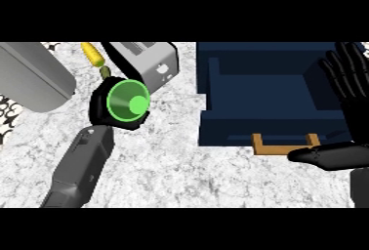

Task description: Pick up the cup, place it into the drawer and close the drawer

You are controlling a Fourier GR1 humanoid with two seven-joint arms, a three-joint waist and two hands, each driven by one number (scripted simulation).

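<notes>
A green cup (pixel 128 102) stands on the marbled counter left of the middle, its open mouth facing up. My left hand (pixel 99 109) is curled round it, black fingers showing around its rim, and most of the cup's wall is hidden. The dark blue drawer (pixel 259 129) is pulled open at the right, with a wooden handle (pixel 284 145) on its front. My right hand (pixel 358 110) is open at the right edge, fingers up over the drawer's right side and thumb just right of the handle.
A silver toaster (pixel 148 59) stands just behind the cup. A yellow corn cob (pixel 92 53) lies to the toaster's left. A large grey rounded object (pixel 30 74) fills the top left corner. Bare counter (pixel 180 166) lies between my forearms.
</notes>
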